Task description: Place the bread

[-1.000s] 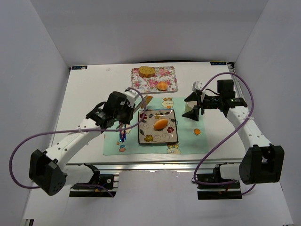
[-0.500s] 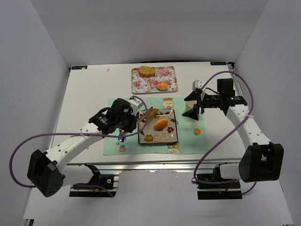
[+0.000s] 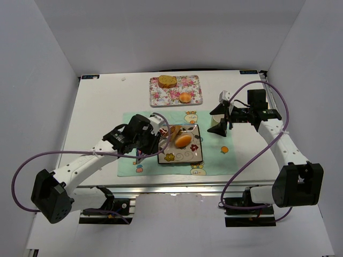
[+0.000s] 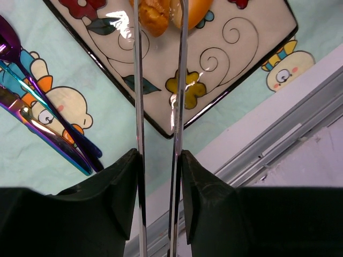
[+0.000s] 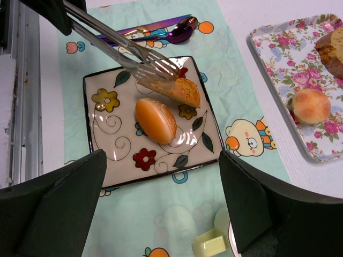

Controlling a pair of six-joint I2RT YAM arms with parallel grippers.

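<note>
Bread slice (image 5: 179,90) lay on the square plate (image 5: 87,123), mid-frame just above the bun (image 5: 155,120), tongs (image 5: 155,68) tips on it since the left claw (image 4: 158,160), clamped on the tongs, was easing to release; right claw (image 3: 218,124) apart, idle; a second earlier the slice hung off the plate's upper-left corner.

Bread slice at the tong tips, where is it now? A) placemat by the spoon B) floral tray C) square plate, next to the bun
C: right wrist view shows the bread slice at the tips of the tongs, inside the square plate rim, beside the bun.
</note>
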